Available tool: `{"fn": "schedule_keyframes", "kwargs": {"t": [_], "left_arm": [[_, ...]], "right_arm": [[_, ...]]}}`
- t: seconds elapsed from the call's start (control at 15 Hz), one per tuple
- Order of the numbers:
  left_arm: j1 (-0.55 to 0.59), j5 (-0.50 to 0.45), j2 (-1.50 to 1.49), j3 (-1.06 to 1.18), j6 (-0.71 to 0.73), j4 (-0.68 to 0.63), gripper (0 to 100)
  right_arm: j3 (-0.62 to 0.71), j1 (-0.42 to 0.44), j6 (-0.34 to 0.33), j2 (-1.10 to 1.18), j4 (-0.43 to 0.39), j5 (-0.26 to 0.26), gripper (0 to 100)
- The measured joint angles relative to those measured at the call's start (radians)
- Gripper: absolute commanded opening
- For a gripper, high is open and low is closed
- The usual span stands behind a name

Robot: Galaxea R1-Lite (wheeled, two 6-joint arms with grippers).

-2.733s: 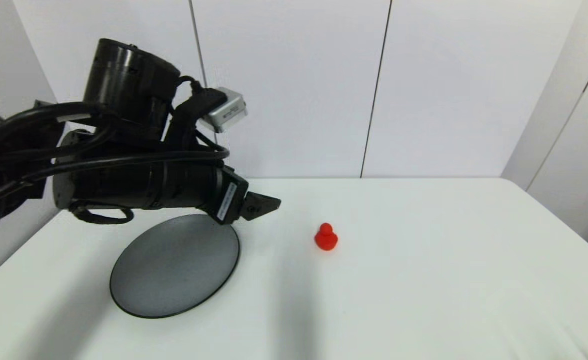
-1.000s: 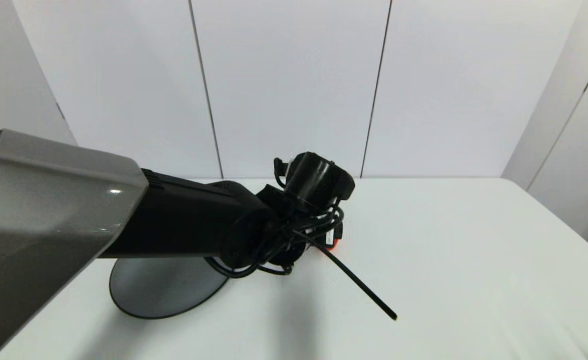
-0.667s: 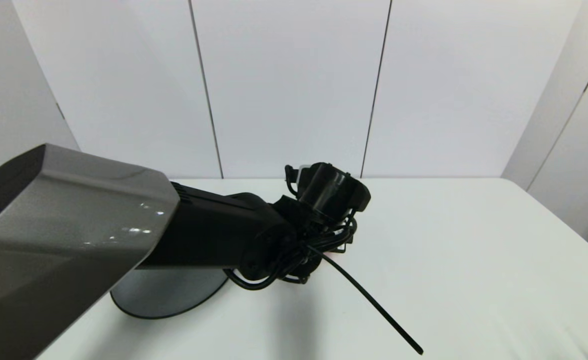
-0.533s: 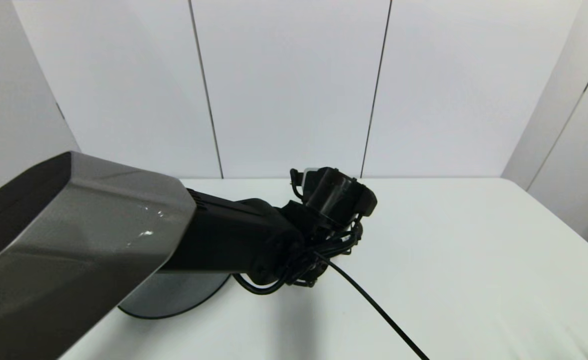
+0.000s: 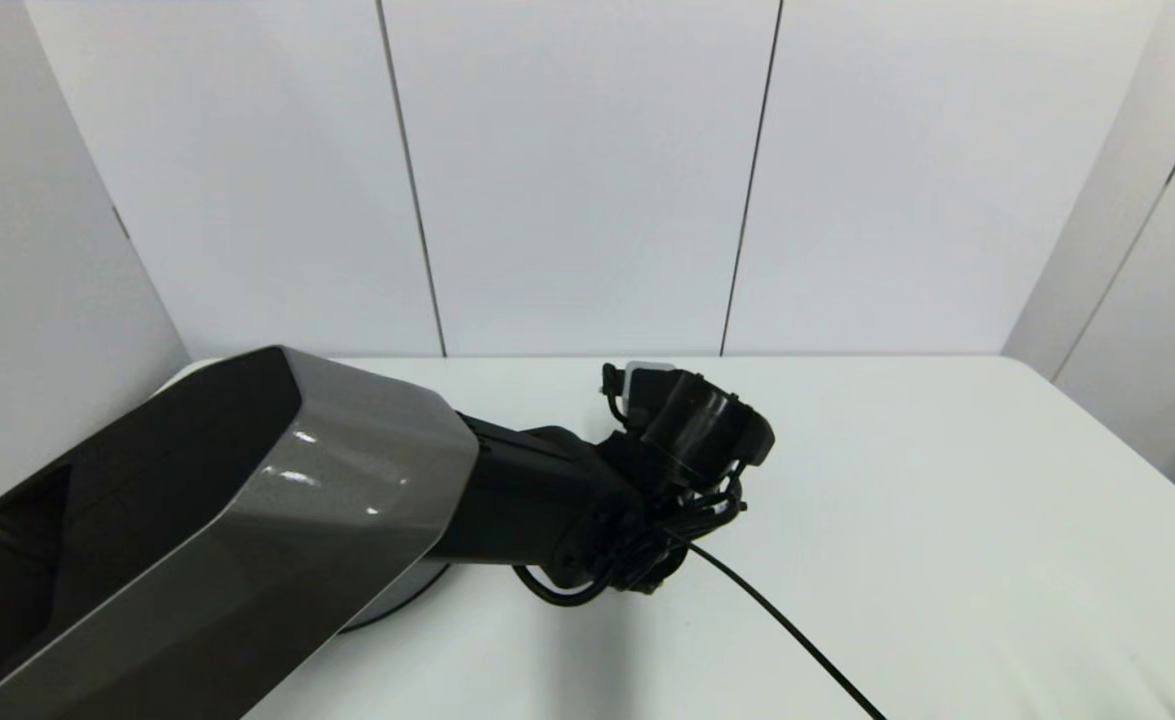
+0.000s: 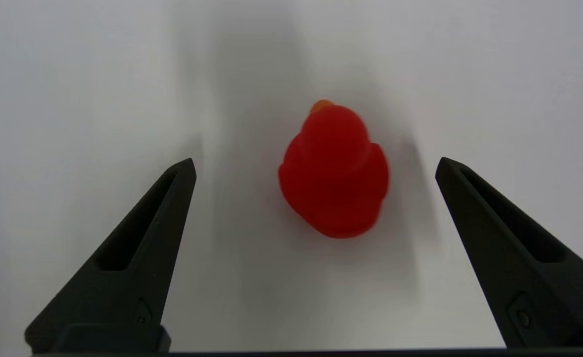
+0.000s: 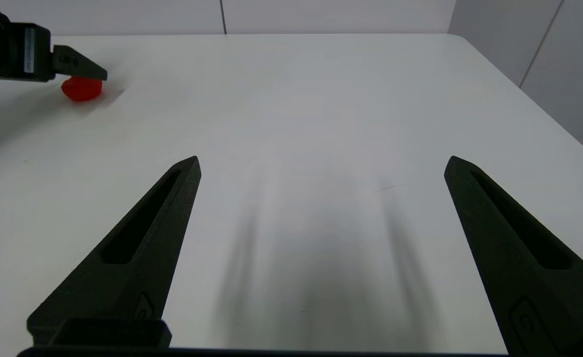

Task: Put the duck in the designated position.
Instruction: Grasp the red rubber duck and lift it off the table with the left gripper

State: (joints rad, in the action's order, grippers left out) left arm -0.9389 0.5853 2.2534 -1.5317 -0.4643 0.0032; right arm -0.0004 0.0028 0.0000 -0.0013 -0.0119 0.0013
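Observation:
The small red duck [image 6: 333, 173] stands upright on the white tabletop, between the fingers of my left gripper [image 6: 316, 160]. That gripper is open and hovers above the duck without touching it. In the head view my left arm's wrist [image 5: 695, 430] hides both the duck and the fingers. The right wrist view shows the duck [image 7: 81, 89] far off, under a finger of the left gripper [image 7: 80, 67]. My right gripper [image 7: 323, 158] hangs open over bare table, holding nothing. No mark shows the designated position.
Only a sliver of the grey plate [image 5: 402, 600] shows, under my left forearm at the table's left. A black cable [image 5: 777, 630] trails from the left wrist toward the front edge. White wall panels stand behind the table [image 5: 947, 480].
My left arm has swung from above the plate rightward and down over the duck, then crept further right. It now hides the duck and most of the plate in the head view.

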Motion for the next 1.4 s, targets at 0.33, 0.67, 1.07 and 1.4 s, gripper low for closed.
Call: {"fn": "schedule_keyframes", "kwargs": {"t": [0.33,0.67,1.07,1.4], "left_arm": [[-0.001,0.035,0.024,-0.002,-0.007,-0.002,100],[-0.003,0.034,0.031,-0.005,-0.01,-0.02,100],[-0.009,0.051,0.038,-0.007,-0.021,-0.021,100],[-0.021,0.052,0.048,-0.012,-0.024,-0.022,100]], "right_arm": [[0.0,0.0,0.0,0.0,0.0,0.0,100],[0.0,0.0,0.0,0.0,0.0,0.0,100],[0.0,0.0,0.0,0.0,0.0,0.0,100],[0.0,0.0,0.0,0.0,0.0,0.0,100]]}}
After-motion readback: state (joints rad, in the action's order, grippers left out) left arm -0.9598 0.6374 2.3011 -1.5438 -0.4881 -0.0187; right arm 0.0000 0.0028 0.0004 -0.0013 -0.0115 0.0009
